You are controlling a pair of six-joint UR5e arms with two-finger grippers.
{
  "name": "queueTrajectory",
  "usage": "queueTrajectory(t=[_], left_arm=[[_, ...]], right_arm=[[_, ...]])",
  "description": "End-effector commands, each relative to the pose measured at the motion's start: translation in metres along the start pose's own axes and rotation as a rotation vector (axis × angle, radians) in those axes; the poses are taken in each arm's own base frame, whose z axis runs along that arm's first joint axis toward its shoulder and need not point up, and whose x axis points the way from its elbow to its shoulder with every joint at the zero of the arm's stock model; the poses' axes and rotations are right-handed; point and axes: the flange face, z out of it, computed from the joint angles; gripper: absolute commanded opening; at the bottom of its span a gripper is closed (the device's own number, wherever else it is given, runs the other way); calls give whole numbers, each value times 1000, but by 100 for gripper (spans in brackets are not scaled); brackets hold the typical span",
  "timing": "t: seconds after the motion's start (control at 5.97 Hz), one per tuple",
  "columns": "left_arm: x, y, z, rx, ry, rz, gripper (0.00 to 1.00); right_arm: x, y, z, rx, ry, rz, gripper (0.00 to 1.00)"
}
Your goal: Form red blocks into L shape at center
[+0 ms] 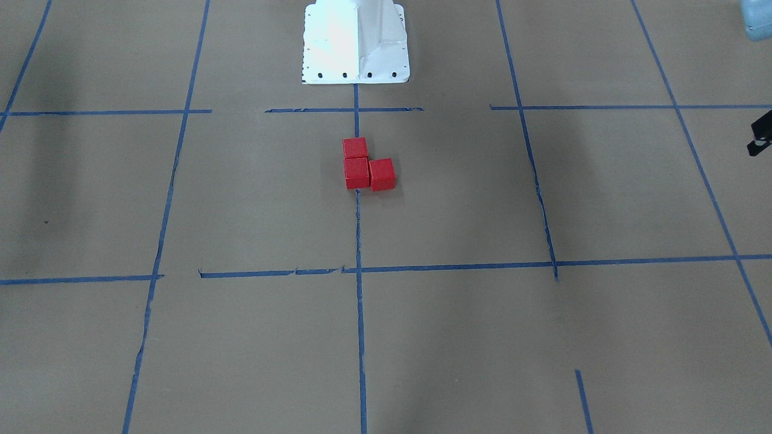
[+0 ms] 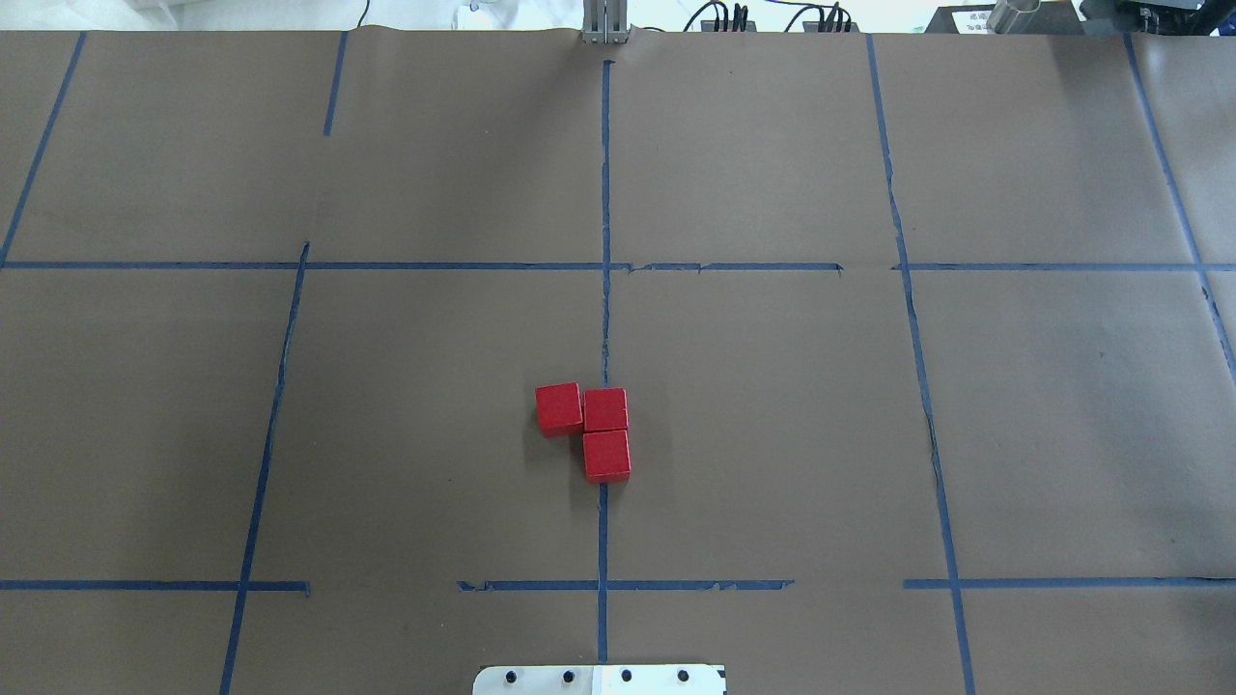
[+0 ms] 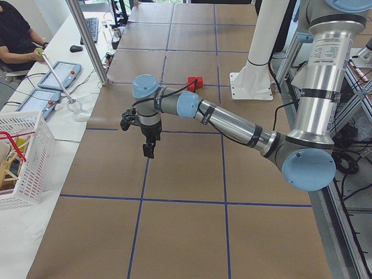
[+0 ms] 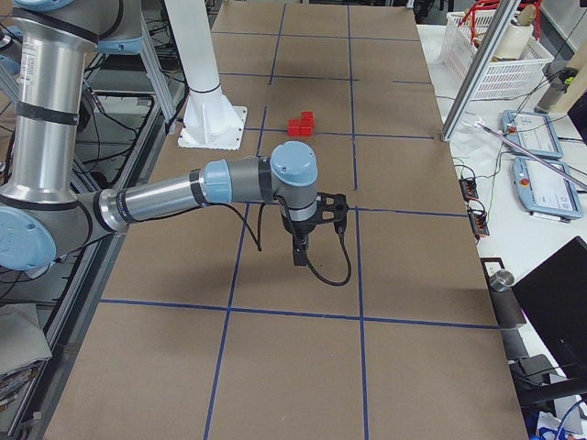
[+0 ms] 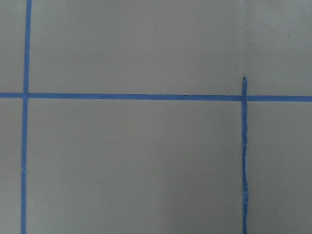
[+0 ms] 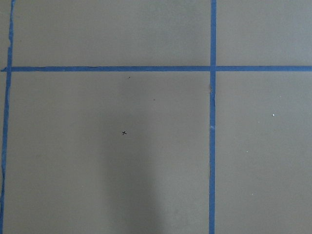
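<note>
Three red blocks (image 2: 605, 409) lie touching in an L shape on the vertical blue tape line in the center cell (image 2: 734, 415). In the overhead view two sit side by side, with the third nearer the robot's base. They also show in the front-facing view (image 1: 356, 172), the left view (image 3: 193, 82) and the right view (image 4: 300, 123). My left gripper (image 3: 149, 149) hangs over bare paper far from the blocks. My right gripper (image 4: 298, 249) does the same at the other end. I cannot tell whether either is open or shut. Both wrist views show only paper and tape.
The white robot base (image 1: 356, 42) stands just behind the blocks. A white basket (image 3: 17, 157) and tablets lie beyond the table's front edge, where an operator (image 3: 14, 35) sits. A metal pole (image 3: 87, 40) stands at that edge.
</note>
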Motion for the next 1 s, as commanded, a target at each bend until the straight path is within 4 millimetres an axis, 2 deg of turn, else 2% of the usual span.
queueTrajectory(t=[0.0,0.17,0.33,0.5,0.84], left_arm=[[-50,23,14,-29,-3,16,100],[-71,28,19,-24,-5,17,100],[-78,30,23,-24,44,16,100],[-88,35,18,-2,128,-25,100],[-92,60,27,-18,143,-76,100]], right_arm=[[5,3,-2,-18,1,8,100],[6,6,0,-24,1,11,100],[13,19,12,-56,8,24,100],[29,18,28,-84,21,29,100],[39,21,37,-104,17,51,100]])
